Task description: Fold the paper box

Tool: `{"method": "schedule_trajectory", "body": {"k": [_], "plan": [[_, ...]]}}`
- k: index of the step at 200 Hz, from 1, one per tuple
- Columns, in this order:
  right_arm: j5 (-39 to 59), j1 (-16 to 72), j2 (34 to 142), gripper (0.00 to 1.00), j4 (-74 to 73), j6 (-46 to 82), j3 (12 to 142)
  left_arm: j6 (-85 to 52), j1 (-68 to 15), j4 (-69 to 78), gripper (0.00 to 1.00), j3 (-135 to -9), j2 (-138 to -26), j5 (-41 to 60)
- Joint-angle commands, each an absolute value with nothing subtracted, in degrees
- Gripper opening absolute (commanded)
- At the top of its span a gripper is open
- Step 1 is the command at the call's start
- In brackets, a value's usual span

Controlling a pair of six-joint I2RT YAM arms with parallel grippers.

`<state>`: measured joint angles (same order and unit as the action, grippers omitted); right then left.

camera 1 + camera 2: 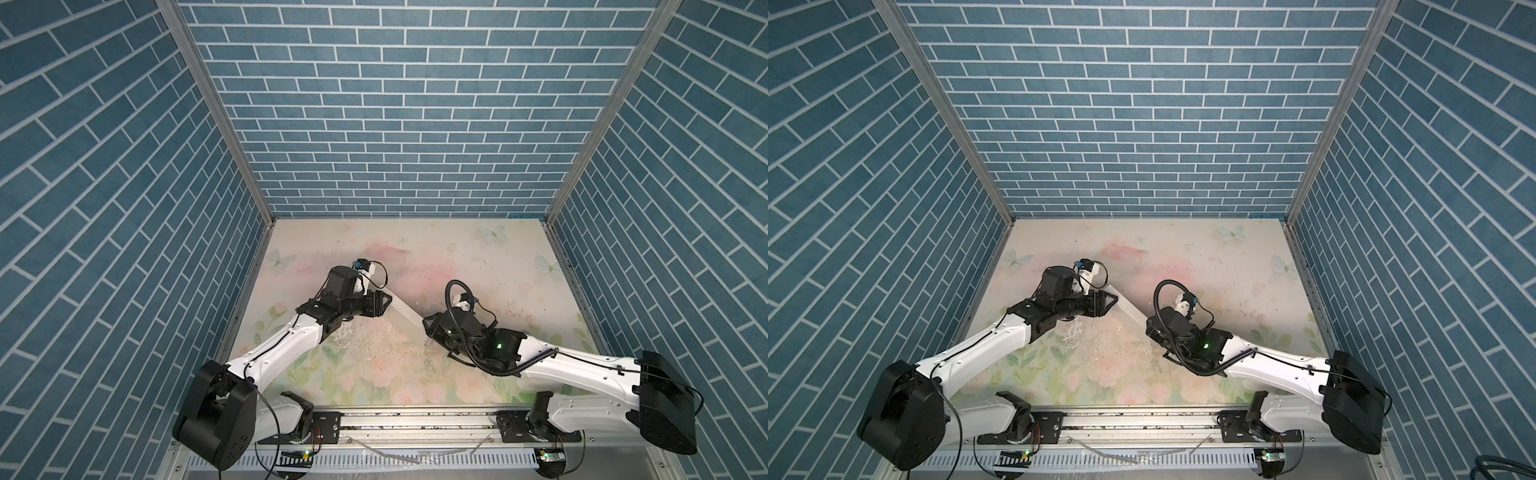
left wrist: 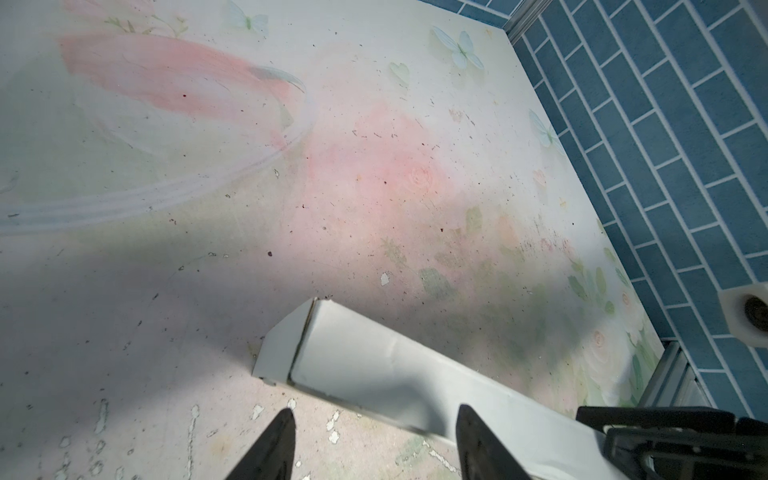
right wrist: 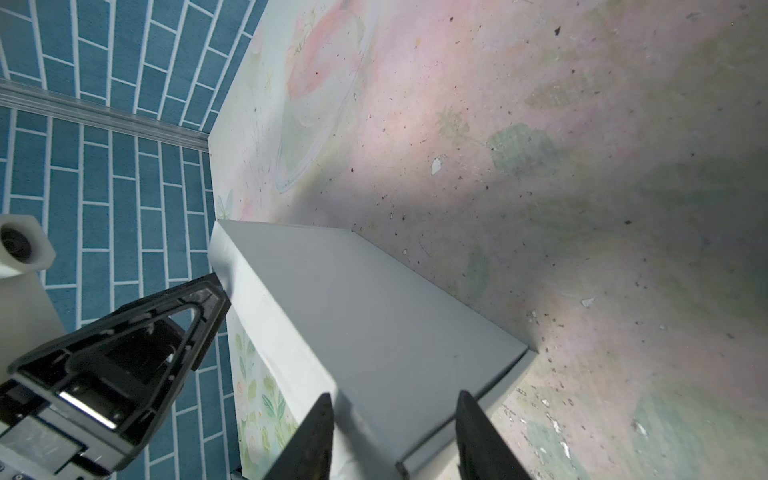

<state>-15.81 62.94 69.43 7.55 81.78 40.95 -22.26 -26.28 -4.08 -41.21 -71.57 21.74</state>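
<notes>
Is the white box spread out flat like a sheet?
No: in the right wrist view the box shows a flat top with a side wall folded down along its edge.

Apparently one paper box (image 3: 365,316); two end effectors (image 2: 374,411) (image 3: 395,395).

Paper box (image 1: 405,311) partly hidden overhead

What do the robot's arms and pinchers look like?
The left arm and right arm are white tubes with chunky black joints. The left gripper and right gripper each have two black pointed fingers. One left finger has a triangle-shaped hole. A bumpy black cable loops off the right arm, and a tiny green light glows near its wrist.
</notes>
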Motion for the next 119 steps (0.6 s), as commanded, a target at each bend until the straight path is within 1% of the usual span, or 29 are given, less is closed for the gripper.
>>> {"method": "schedule_trajectory", "body": {"k": [1, 37, 74, 92, 119], "plan": [[-15.8, 62.6, 69.0, 0.48, 10.8, 78.9, 44.0, -22.7, -26.5, -4.9, 0.62, -40.2, -70.9, 20.8], [-14.8, 62.7, 64.2, 0.47, 16.1, 75.3, 44.4, -22.9, -26.5, -4.9, 0.6, -40.2, -72.0, 19.5], [-14.4, 62.8, 58.2, 0.44, 17.7, 75.1, 40.4, -23.2, -26.6, -4.7, 0.6, -39.0, -72.3, 17.8], [-13.5, 62.8, 57.8, 0.44, 15.0, 74.7, 39.1, -23.2, -26.9, -4.7, 0.6, -38.8, -72.3, 17.1], [-11.4, 62.8, 60.4, 0.44, 10.6, 74.4, 38.1, -23.6, -27.2, -4.1, 0.59, -38.4, -72.8, 16.4]]}}
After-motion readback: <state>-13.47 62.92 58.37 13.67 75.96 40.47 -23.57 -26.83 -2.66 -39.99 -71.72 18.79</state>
